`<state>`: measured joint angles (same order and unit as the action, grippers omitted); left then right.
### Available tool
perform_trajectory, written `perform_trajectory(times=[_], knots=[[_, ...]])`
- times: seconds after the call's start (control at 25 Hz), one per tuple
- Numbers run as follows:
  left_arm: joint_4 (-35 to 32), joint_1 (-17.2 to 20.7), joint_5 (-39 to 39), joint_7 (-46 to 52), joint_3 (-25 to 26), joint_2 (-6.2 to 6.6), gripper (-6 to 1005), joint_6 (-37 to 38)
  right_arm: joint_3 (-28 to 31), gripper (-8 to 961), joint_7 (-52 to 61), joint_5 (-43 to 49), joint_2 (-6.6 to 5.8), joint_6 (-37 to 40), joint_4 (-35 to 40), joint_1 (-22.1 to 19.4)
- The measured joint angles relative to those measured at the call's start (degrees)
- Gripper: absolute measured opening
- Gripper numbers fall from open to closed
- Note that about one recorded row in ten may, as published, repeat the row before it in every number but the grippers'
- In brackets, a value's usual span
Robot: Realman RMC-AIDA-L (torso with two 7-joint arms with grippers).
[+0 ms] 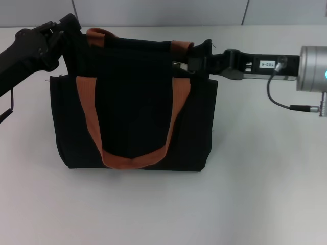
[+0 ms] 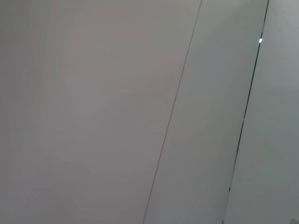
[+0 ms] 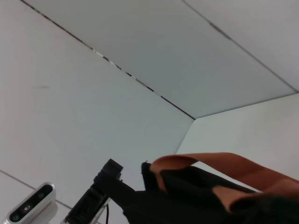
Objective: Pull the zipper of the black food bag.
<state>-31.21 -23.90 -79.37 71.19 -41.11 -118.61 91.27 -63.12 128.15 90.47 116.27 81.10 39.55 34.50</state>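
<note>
The black food bag [image 1: 133,102] stands upright mid-table, with rust-orange handle straps [image 1: 87,112] hanging down its front. My left gripper [image 1: 71,28] is at the bag's top left corner, shut on the fabric there. At the top right corner my right gripper [image 1: 185,65] comes in level from the right. It is shut on a small silver piece, the zipper [image 1: 177,65]. The right wrist view looks along the bag's top [image 3: 196,196] and an orange strap [image 3: 224,165] to the left gripper [image 3: 110,172] at the far end. The left wrist view shows only pale panels.
The white table [image 1: 255,178] stretches in front of the bag and to its right. Grey wall panels [image 1: 163,10] stand close behind the bag. A black cable [image 1: 278,99] loops under my right wrist.
</note>
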Motion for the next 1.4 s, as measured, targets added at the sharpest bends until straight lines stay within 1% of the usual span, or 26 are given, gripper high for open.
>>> perform_trajectory(times=[0.2, 0.32, 0.4, 0.52, 0.56, 0.6, 0.72, 0.76, 0.84, 0.96, 1.08, 1.28, 1.4], knots=[[0.0, -0.2, 0.3, 0.0, 0.0, 0.03, 28, -0.9, 4.4, 0, -0.6, 1.1, 0.11, 2.2, 0.5, -2.0], [0.3, -0.3, 0.4, 0.0, 0.0, -0.05, 28, -1.5, 10.6, 0, -5.4, -0.6, 0.48, 6.7, -1.0, -3.0], [0.6, -0.6, 0.4, 0.0, 0.0, -0.03, 28, -2.4, 14.4, 0, -9.5, -2.7, 0.51, 10.8, -3.0, -3.4], [0.7, -1.0, 0.4, 0.0, 0.0, 0.01, 28, -3.8, 18.0, 14, -14.3, -4.2, 0.74, 15.1, -5.0, -4.5], [0.7, -1.1, 0.4, 0.0, 0.0, 0.01, 28, -4.3, 19.4, 19, -17.6, -4.4, 1.12, 16.5, -5.8, -5.5], [0.7, -1.3, 0.4, -0.4, 0.0, 0.01, 29, -4.7, 19.4, 24, -17.6, -4.4, 1.12, 16.5, -5.8, -5.5], [0.4, -1.7, 0.5, -2.7, 0.0, 0.00, 29, -4.9, 20.2, 39, -24.4, -4.6, 1.97, 18.8, -6.6, -7.0], [0.1, -1.7, 0.6, -3.8, 0.0, 0.00, 29, -4.8, 20.3, 43, -30.0, -4.9, 2.67, 20.5, -6.9, -7.8], [-1.3, -1.6, 1.3, -5.4, 0.0, 0.04, 29, -4.4, 20.3, 53, -32.2, -5.0, 2.89, 21.2, -7.2, -8.2], [-2.8, -1.1, 2.6, -5.8, 0.4, 0.19, 29, -4.1, 20.3, 152, -37.9, -5.1, 2.99, 23.5, -9.4, -8.7], [-4.7, 0.1, 6.4, -6.3, 1.2, 0.25, 221, -1.9, 20.3, 252, -41.6, -5.2, 2.96, 25.2, -11.0, -9.0], [-6.7, 2.3, 13.9, -6.3, 2.1, 0.43, 338, 2.9, 20.4, 478, -45.0, -5.3, 3.06, 26.7, -12.1, -9.6], [-7.2, 4.0, 16.8, -6.1, 2.1, 0.60, 408, 6.4, 20.4, 532, -48.0, -5.3, 3.04, 28.4, -13.4, -9.6]])
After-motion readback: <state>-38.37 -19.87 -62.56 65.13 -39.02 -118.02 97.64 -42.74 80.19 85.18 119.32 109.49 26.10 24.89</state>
